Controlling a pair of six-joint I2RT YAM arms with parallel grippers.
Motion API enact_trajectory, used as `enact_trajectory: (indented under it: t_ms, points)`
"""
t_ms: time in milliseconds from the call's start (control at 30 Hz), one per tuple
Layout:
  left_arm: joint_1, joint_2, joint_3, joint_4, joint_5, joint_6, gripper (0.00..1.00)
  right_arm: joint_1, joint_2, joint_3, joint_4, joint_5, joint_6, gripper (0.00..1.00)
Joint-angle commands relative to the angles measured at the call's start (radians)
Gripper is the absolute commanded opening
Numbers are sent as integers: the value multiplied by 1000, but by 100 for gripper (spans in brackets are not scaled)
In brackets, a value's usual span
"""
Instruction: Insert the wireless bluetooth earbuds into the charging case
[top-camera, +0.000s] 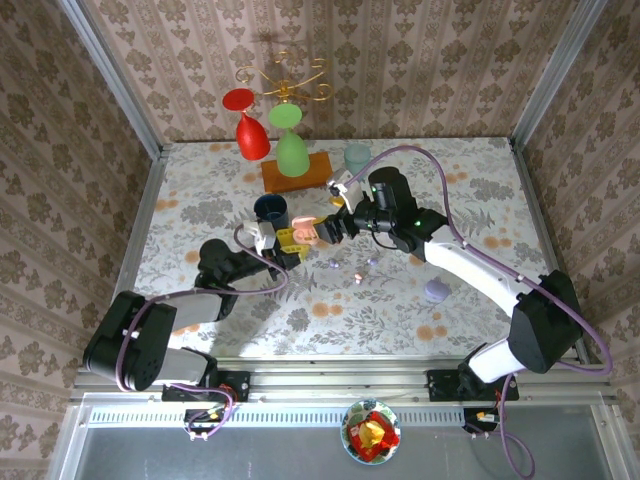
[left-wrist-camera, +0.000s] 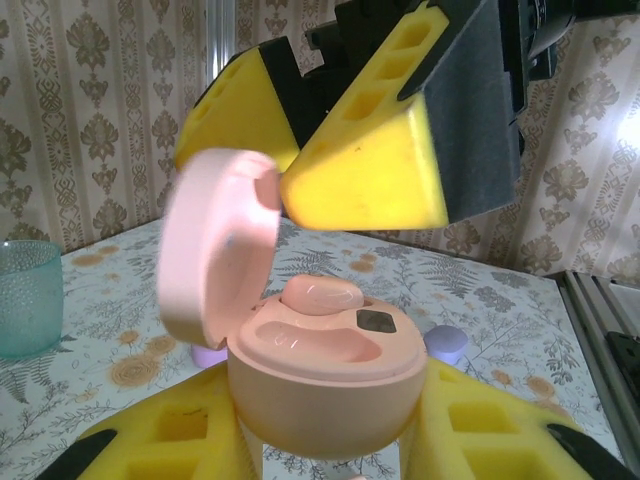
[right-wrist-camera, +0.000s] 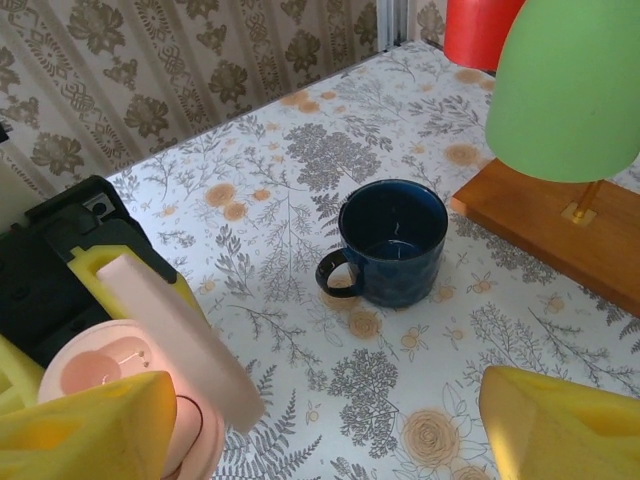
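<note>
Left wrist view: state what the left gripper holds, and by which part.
The left gripper holds the open pink charging case by its rounded base, between its yellow pads.

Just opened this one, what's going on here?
The left gripper is shut on a pink charging case and holds it off the table with its lid open. One pink earbud sits in a well inside, and the well beside it looks empty. The right gripper hangs close above the case, jaws open, with no bud visible in them. A tiny pale bud lies loose on the table nearby.
</note>
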Motion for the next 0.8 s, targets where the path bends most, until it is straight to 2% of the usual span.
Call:
enact_trajectory:
  t_ms: [0, 167, 333, 500, 567, 633, 700, 767]
  points:
    - [-3, -24, 12, 32, -5, -17, 26, -7, -10, 30, 33, -6, 24, 80]
    - [-3, -13, 18, 33, -69, -57, 25, -8, -61, -15, 48, -58, 70, 80]
    - [-3, -3, 17, 34, -123, -96, 25, -31, -172, -143, 130, -64, 229, 80]
    - [-1, 8, 19, 34, -150, -105, 25, -76, -212, -256, 48, 45, 401, 77]
    - [-1, 12, 21, 34, -149, -105, 25, -86, -208, -287, -16, 106, 446, 74]
    - [-1, 17, 24, 33, -146, -104, 25, -105, -176, -298, -94, 140, 473, 67]
    - [-1, 22, 26, 34, -146, -98, 25, -120, -133, -300, -135, 124, 519, 60]
    - [-1, 26, 30, 33, -145, -90, 25, -120, -94, -305, -152, 78, 530, 58]
